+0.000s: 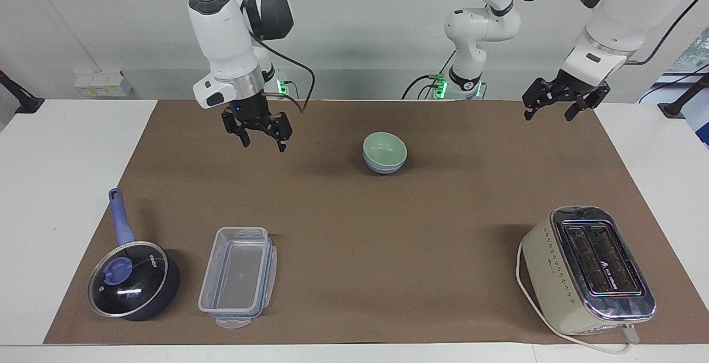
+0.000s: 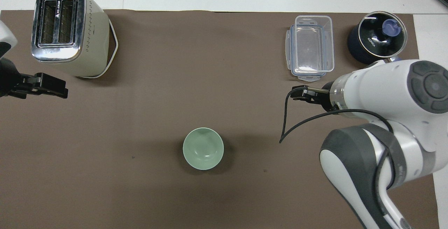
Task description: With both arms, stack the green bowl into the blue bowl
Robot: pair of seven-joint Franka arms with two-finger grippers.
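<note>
The green bowl (image 1: 384, 148) (image 2: 203, 148) sits nested in the blue bowl (image 1: 382, 169), whose lower wall alone shows under it in the facing view. The stack stands on the brown mat at mid-table, toward the robots. My right gripper (image 1: 263, 146) (image 2: 296, 93) hangs open and empty in the air, over bare mat beside the stack, toward the right arm's end. My left gripper (image 1: 547, 117) (image 2: 59, 87) waits open and empty, raised over the mat's edge at the left arm's end.
A cream toaster (image 1: 587, 269) (image 2: 66, 29) stands away from the robots at the left arm's end. A clear lidded plastic container (image 1: 238, 277) (image 2: 311, 47) and a dark blue lidded saucepan (image 1: 133, 280) (image 2: 376, 42) stand away from the robots at the right arm's end.
</note>
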